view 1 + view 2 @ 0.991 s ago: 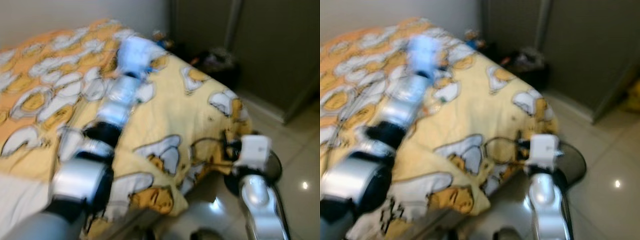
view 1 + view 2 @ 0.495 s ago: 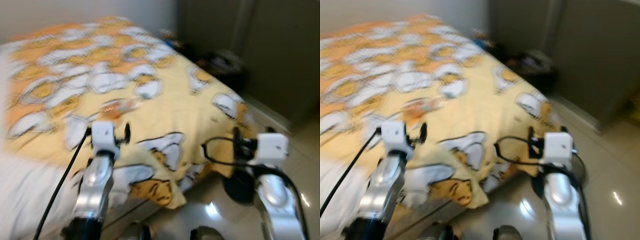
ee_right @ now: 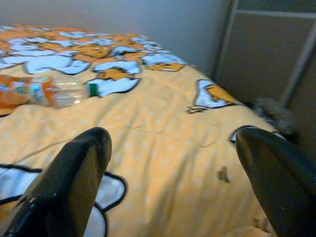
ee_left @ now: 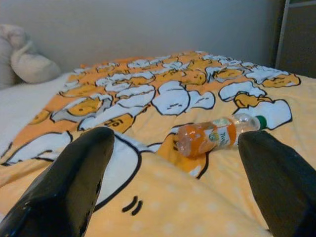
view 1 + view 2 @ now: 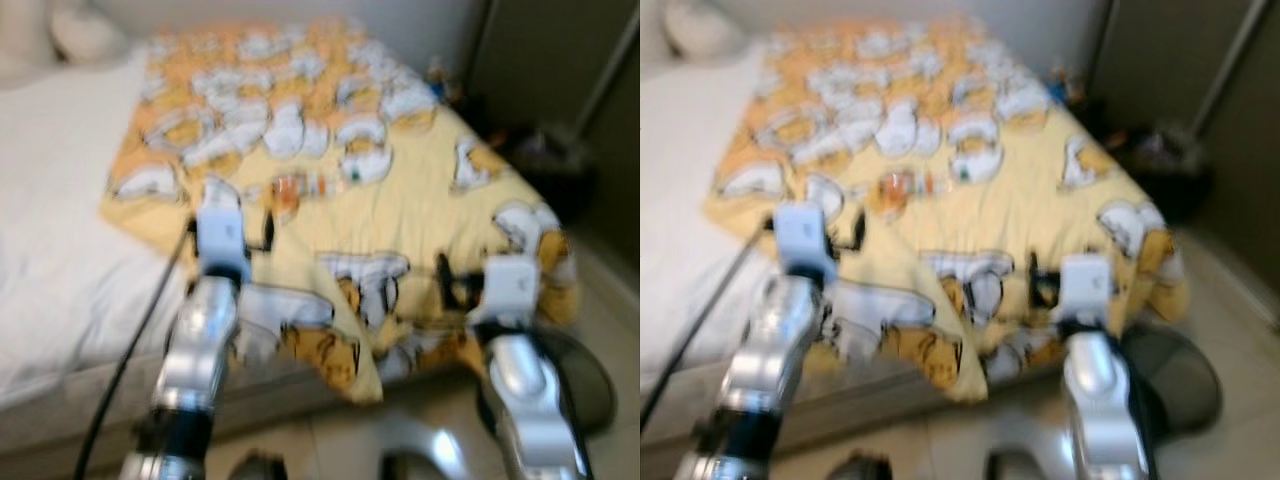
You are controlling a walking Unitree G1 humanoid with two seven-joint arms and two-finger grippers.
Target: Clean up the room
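Bottle [image 4: 217, 136]: lies on yellow blanket [image 4: 197, 202], ahead of left gripper [image 4: 182, 182], jaws wide, empty. Right gripper [image 3: 173, 187]: likewise spread, empty. Since earlier: white sheet [image 5: 50, 220] and pillow [image 4: 29, 66] have entered view.

Head views: smeared with motion, edges soft all over.
Bottle [image 5: 308, 187]: in the head views just an orange streak on the blanket [image 5: 420, 215], label unreadable.
Dark heap [image 5: 1160, 160] by the wardrobe: too blurred to tell what it is.
Pillow [image 4: 29, 66]: cut by the picture's edge.
Round dark thing [image 5: 585, 375] on the floor: partly behind the right arm.
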